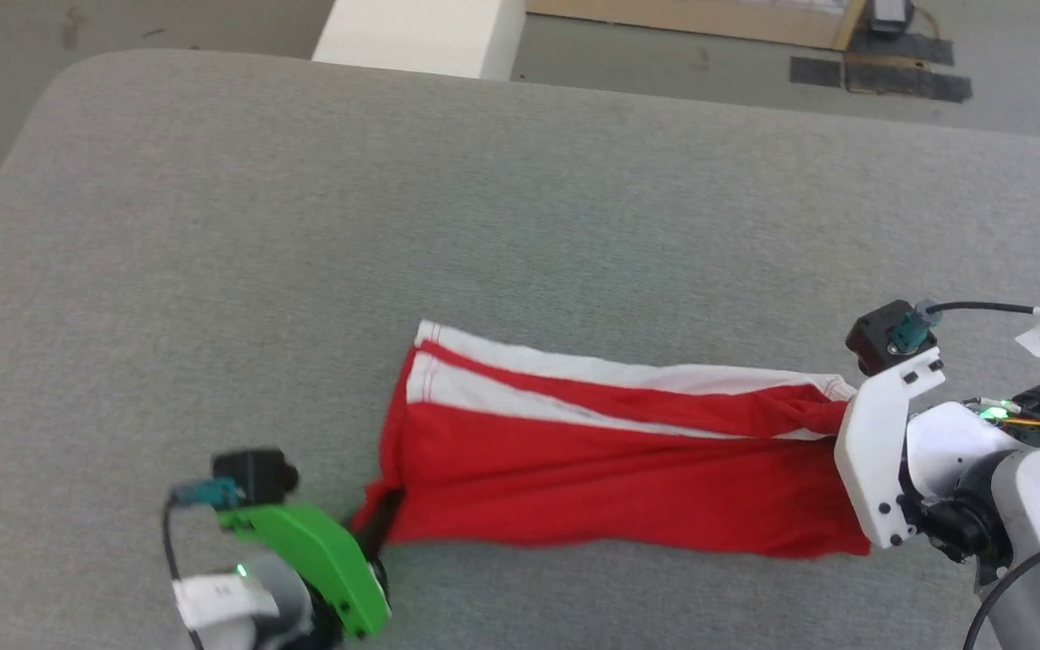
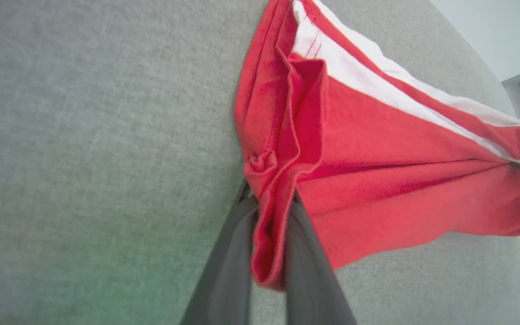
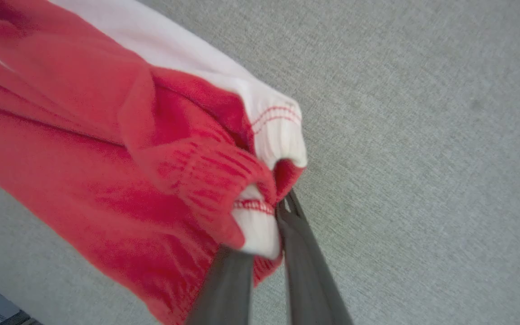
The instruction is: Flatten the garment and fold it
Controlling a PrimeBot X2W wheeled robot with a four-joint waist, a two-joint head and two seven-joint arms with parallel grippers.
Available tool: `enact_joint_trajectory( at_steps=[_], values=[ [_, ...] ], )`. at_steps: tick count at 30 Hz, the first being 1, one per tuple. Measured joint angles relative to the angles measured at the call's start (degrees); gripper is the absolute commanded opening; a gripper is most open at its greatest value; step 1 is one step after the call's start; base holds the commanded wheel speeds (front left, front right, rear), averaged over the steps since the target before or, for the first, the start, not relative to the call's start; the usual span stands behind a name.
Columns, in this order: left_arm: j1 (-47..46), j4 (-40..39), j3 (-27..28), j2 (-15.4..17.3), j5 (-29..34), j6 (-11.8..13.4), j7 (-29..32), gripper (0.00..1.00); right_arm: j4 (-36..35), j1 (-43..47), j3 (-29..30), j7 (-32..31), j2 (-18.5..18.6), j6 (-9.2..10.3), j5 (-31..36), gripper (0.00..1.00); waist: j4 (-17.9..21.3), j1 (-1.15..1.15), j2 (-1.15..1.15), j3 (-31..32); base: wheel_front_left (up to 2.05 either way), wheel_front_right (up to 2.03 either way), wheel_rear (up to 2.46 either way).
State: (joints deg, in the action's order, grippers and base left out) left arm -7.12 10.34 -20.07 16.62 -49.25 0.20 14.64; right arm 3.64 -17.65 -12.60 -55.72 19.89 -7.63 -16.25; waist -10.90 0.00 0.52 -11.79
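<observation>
left arm: comes in at the lower left of the head view. Green wrist bracket [image 1: 303, 551] with a small black camera on top, dark fingers angled up and to the right toward the cloth.
left gripper [image 1: 382, 522]: clamped on a bunched fold of red fabric at the garment's left end. The wrist view shows the fold squeezed between the two fingers and spilling out below them.
right arm: comes in at the lower right, pale forearm with a white wrist bracket [image 1: 877, 451] facing left. A black camera and a tagged cable sit above it.
right gripper [image 3: 282, 212]: closed on the gathered corner at the garment's right end, pinching white trim and red cloth together.
garment [image 1: 610, 469]: red shorts drawn into a long horizontal band between the two grippers, over the near half of the grey surface. Can't tell whether the lower edge touches the surface.
fabric: soft knit, matte. Creases run lengthwise along the pull.
stripes [image 1: 574, 370]: two broad white bands along the far edge, with a red strip between them.
right end detail: ribbed, puckered red section [image 3: 210, 176] next to white hem trim with red stitch lines.
surface [image 1: 303, 226]: grey woven textile with a fine grain and rounded corners.
</observation>
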Motion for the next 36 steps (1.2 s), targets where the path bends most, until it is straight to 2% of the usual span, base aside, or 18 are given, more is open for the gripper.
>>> enact_joint_trajectory(
  at_steps=[4, 5, 6, 7, 8, 14, 19, 23, 27, 30, 34, 36],
  values=[
    [2.7, -1.6, -1.7, -0.8, -0.3, 1.3, 1.5, 0.0, 2.2, -0.3, 0.7, 0.1, -0.3, 0.01, 1.0, 0.0, -1.3, 0.0, 0.0, 0.7, 0.0, 0.0, 0.0],
    [2.8, -1.8, -1.7, -0.8, -0.2, 1.7, 1.5, 0.07, 2.9, -0.3, 1.0, 0.0, -0.8, 0.01, 1.3, 0.0, -1.6, 0.0, 0.0, 0.9, 0.0, 0.0, 0.0],
    [2.7, -2.1, -1.6, -0.8, -0.3, 2.2, 1.5, 0.49, 3.3, -0.3, 1.2, 0.1, -1.4, 0.01, 1.3, 0.0, -1.7, 0.0, 0.0, 1.2, 0.0, 0.0, 0.0],
    [2.7, -2.4, -1.4, -0.8, -0.2, 2.6, 1.4, 1.0, 3.5, -0.3, 1.5, 0.4, -2.0, 0.01, 1.4, 0.19, -1.8, 0.0, 0.0, 1.4, 0.0, 0.0, 0.0],
    [2.7, -2.6, -1.1, -0.7, -0.2, 3.1, 1.4, 1.0, 3.7, -0.3, 1.7, 0.9, -2.4, 0.03, 1.6, 1.0, -1.9, 0.0, 0.0, 1.7, 0.0, 0.0, 0.0],
    [2.7, -5.6, 1.9, 1.6, 0.1, 5.4, 0.4, 1.0, 2.7, 0.5, 4.2, 4.7, -5.0, 0.04, 1.9, 1.0, -1.2, 0.0, 0.0, 3.0, 0.0, 0.0, 0.0],
    [2.4, -8.9, 6.5, 4.3, 1.5, 7.3, -3.6, 1.0, -2.0, 4.4, 9.9, 8.7, -9.8, 0.05, 4.4, 1.0, 0.0, 0.0, 0.0, 4.3, 0.0, 0.0, 0.0],
    [2.0, -9.9, 8.7, 6.9, 7.0, 7.5, -12.0, 1.0, -6.3, 9.0, 15.5, 12.3, -15.3, 0.05, 9.0, 1.0, 1.1, 0.0, 0.0, 5.0, 0.0, 0.0, 0.0],
    [1.7, -9.2, 9.5, 7.7, 13.4, 7.3, -23.4, 1.0, -8.6, 13.8, 17.4, 13.2, -16.7, 0.05, 11.3, 1.0, 1.9, 0.0, 0.0, 5.4, 0.0, 0.0, 0.0],
    [1.7, -8.1, 9.7, 7.5, 17.0, 6.7, -28.3, 1.0, -8.6, 15.7, 17.0, 13.0, -16.8, 0.05, 9.6, 1.0, 2.3, 0.0, 0.0, 5.3, 0.0, 0.0, 0.0],
    [1.7, -8.9, 11.4, 5.4, 21.7, 5.1, -29.1, 1.0, -7.7, 15.5, 16.4, 12.8, -16.9, 0.05, 8.9, 1.0, 2.1, 0.0, 0.0, 4.7, 0.0, 0.0, 0.0],
    [1.7, -10.9, 13.5, 3.2, 24.2, 3.6, -29.2, 1.0, -6.2, 14.2, 15.9, 12.5, -16.9, 0.05, 9.2, 1.0, 1.8, 0.0, 0.0, 4.2, 0.0, 0.0, 0.0]
  ],
)
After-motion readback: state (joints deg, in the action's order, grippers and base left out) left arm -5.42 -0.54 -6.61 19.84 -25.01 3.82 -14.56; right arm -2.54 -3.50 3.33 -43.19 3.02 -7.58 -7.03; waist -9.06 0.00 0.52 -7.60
